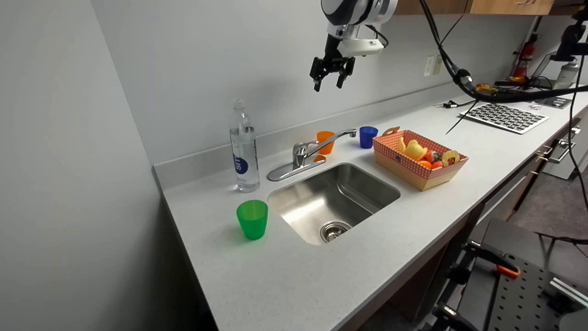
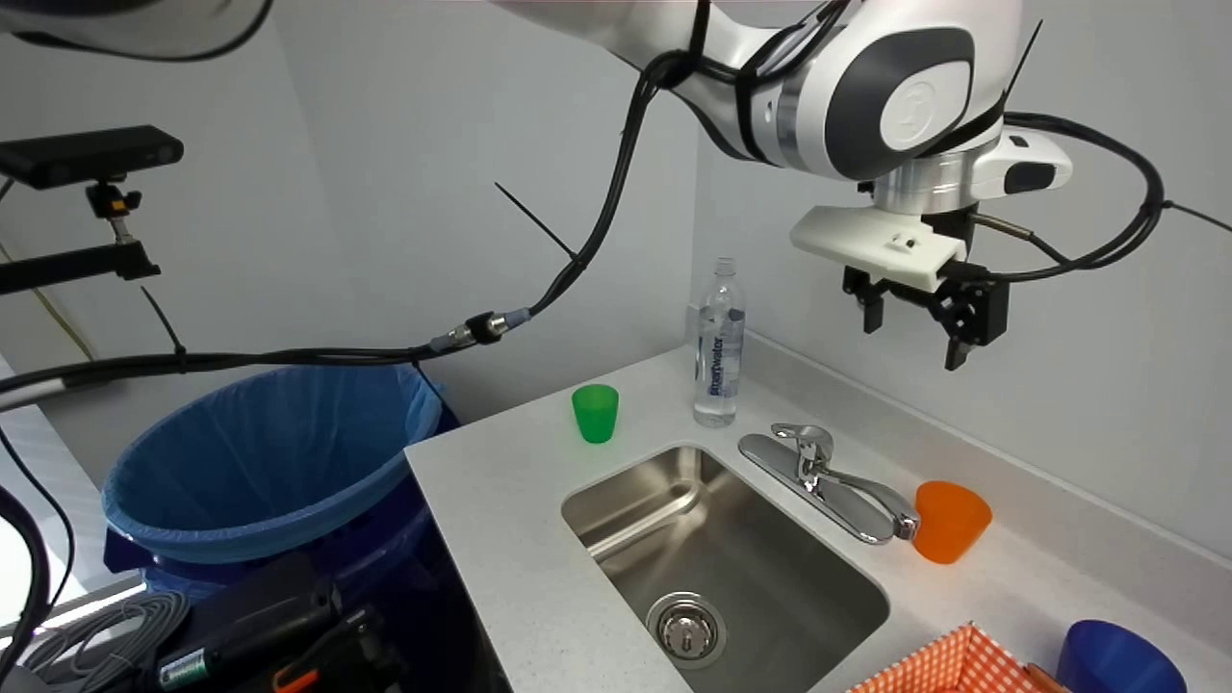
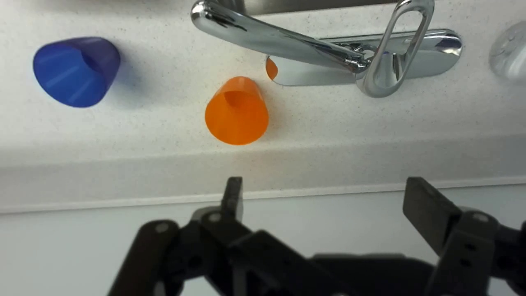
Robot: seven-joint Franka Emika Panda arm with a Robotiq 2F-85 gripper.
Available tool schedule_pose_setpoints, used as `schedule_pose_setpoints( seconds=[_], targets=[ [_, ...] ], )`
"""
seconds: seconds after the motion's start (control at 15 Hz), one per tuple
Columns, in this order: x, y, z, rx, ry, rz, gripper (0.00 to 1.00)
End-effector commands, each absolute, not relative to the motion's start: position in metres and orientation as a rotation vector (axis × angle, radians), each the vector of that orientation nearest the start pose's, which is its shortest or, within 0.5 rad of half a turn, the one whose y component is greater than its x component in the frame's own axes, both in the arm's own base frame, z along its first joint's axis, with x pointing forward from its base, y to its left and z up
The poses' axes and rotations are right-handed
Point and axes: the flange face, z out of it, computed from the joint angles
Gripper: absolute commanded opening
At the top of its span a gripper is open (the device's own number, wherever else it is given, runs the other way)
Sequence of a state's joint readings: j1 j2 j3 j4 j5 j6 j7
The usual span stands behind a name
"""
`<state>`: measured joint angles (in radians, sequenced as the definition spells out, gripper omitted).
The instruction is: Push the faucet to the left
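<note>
The tool, spread and empty, hangs higher than the faucet, likely for clearance before a sideways push.

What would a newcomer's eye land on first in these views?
Probably the white robot arm, its gripper hanging open well above the counter. Next, the shiny chrome faucet, mounted between the stainless-steel sink and the wall. Then some bright color: the green cup near the water bottle, the orange cup by the faucet, the blue cup beside the checkered basket.
</note>
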<state>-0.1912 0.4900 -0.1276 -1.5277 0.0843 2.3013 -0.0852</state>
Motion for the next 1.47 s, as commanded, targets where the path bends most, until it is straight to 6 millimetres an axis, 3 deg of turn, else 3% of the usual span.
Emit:
schedule_pose_setpoints(
  seconds=[0.0, 0.33, 0.73, 0.93, 1.07, 1.4],
  targets=[
    [0.694, -0.211, 0.413, -3.141, 0.097, -0.522, 1.0],
    [0.692, -0.225, 0.415, -3.129, -0.345, -0.441, 1.0],
    [0.69, -0.259, 0.404, -3.194, -0.755, -0.179, 1.0],
    [0.697, -0.274, 0.39, -3.254, -0.777, -0.156, 1.0],
    [0.701, -0.279, 0.379, -3.255, -0.696, -0.191, 1.0],
    [0.71, -0.254, 0.334, -3.276, -0.496, -0.195, 1.0]
  ],
)
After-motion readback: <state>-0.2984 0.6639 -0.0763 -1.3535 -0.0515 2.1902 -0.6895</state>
